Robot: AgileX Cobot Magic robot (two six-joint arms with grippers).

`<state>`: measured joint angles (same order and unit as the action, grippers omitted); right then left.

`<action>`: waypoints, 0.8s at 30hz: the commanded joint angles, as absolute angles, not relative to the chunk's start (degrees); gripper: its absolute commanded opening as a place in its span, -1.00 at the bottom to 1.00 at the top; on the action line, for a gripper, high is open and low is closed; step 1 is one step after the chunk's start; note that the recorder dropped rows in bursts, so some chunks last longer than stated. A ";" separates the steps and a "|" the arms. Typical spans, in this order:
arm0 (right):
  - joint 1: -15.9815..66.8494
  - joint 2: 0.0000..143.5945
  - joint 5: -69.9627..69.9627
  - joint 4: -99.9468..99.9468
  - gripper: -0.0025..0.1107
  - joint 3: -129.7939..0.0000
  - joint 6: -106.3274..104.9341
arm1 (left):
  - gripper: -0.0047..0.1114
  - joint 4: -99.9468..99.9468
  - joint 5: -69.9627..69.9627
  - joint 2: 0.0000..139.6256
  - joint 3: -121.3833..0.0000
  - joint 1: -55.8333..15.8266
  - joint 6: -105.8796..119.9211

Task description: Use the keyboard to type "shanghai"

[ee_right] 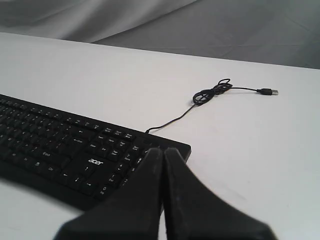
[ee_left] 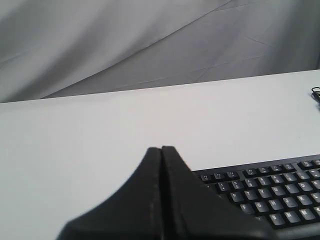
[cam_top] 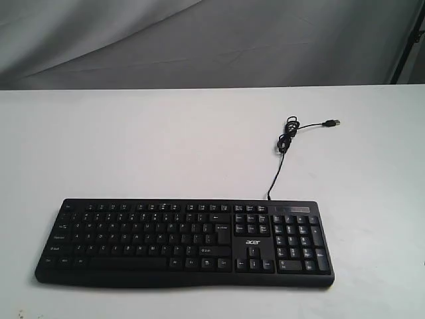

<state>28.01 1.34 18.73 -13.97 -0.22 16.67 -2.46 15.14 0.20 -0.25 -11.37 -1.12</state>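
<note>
A white table (cam_top: 133, 133) fills the scene, with grey cloth (cam_top: 199, 40) behind it. The black keyboard (cam_top: 186, 242) lies flat along the table's near edge, its acer logo (cam_top: 252, 242) between the arrow keys and the block above. The left gripper (ee_left: 161, 150) has its 2 fingers pressed together on nothing, short of the keyboard. The right gripper (ee_right: 163, 150) is likewise closed and empty short of the keyboard. The thin cable (cam_top: 287, 136) coils behind, ending in a loose USB plug (cam_top: 332, 123).
</note>
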 commanded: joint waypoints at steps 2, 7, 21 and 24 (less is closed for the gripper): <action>27.89 0.98 18.93 -14.61 -0.96 0.00 16.81 | -0.92 -2.51 14.87 0.00 0.00 -11.60 -1.28; 27.89 0.98 18.93 -14.61 -0.96 0.00 16.81 | -0.92 -2.51 14.87 0.00 0.00 -11.60 -1.28; 27.89 8.06 22.39 -8.38 -0.96 -10.59 16.75 | -0.92 -2.51 14.87 0.00 0.00 -11.60 -1.28; 27.89 19.70 22.27 -8.38 -0.96 -17.62 16.75 | -0.92 -2.51 14.87 0.00 0.00 -11.60 -1.28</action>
<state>28.01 11.34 22.37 -8.87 -11.88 16.67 -2.46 15.14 0.20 -0.25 -11.37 -1.12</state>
